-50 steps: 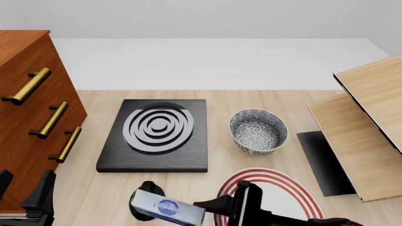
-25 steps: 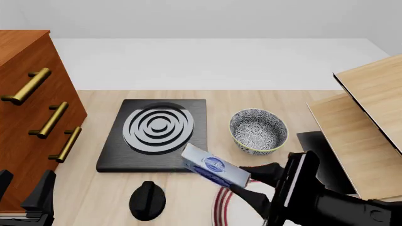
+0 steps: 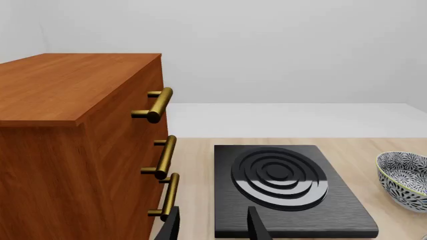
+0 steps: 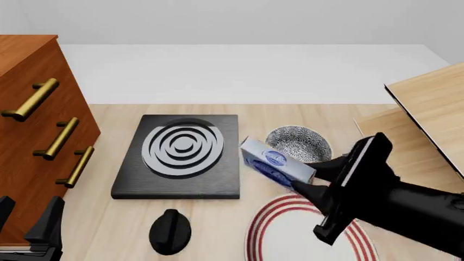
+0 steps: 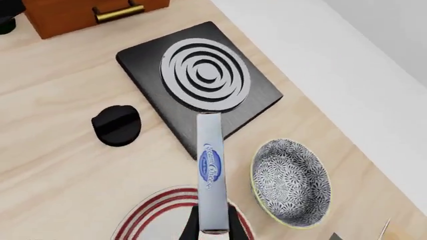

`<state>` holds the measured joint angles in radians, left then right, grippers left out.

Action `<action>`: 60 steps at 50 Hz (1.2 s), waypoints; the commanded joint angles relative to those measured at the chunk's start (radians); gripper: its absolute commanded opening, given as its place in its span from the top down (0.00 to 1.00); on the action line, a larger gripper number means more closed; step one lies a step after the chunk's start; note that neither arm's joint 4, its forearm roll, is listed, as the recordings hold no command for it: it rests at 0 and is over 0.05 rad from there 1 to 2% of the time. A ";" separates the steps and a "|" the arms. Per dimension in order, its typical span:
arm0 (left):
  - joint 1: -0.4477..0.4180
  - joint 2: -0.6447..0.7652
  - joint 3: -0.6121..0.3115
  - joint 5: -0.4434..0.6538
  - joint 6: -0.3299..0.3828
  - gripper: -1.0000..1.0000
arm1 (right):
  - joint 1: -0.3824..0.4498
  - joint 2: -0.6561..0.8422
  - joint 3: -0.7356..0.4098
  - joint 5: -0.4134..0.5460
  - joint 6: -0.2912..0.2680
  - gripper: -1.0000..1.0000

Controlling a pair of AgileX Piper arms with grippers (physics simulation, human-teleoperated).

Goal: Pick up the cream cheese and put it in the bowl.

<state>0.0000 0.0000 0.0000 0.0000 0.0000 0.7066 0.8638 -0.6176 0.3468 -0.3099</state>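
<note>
Partly cheese-hidden bowl (image 4: 305, 142) rim.

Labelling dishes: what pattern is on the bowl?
Dense black-and-white speckle on the bowl, pale rim; right wrist view.

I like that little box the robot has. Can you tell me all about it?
The cream cheese is a small, long box, white and pale blue, with a dark blue oval logo. The right gripper pinches one end and holds it tilted in the air, over the near left rim of the bowl. Nothing else touches it.
</note>
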 commanded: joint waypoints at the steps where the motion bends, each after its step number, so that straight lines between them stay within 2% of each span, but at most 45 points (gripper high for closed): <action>1: 0.000 0.000 0.000 0.000 0.000 0.00 | -0.104 0.001 -0.120 0.162 -0.033 1.00; 13: 0.000 0.000 0.000 0.000 0.000 0.00 | -0.196 0.028 -0.220 0.287 -0.079 1.00; 24: 0.000 0.000 0.000 0.000 0.000 0.00 | -0.276 0.055 -0.247 0.326 -0.092 1.00; 30: 0.000 0.000 0.000 0.000 0.000 0.00 | -0.307 0.075 -0.237 0.315 -0.117 1.00; 40: 0.000 0.000 0.000 0.000 0.000 0.00 | -0.345 0.145 -0.234 0.267 -0.094 1.00; 60: 0.000 0.000 0.000 0.000 0.000 0.00 | -0.381 0.268 -0.248 0.198 -0.094 1.00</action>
<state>0.0000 0.0000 0.0000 0.0000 0.0000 0.3462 1.0772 -0.8532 0.5801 -0.4163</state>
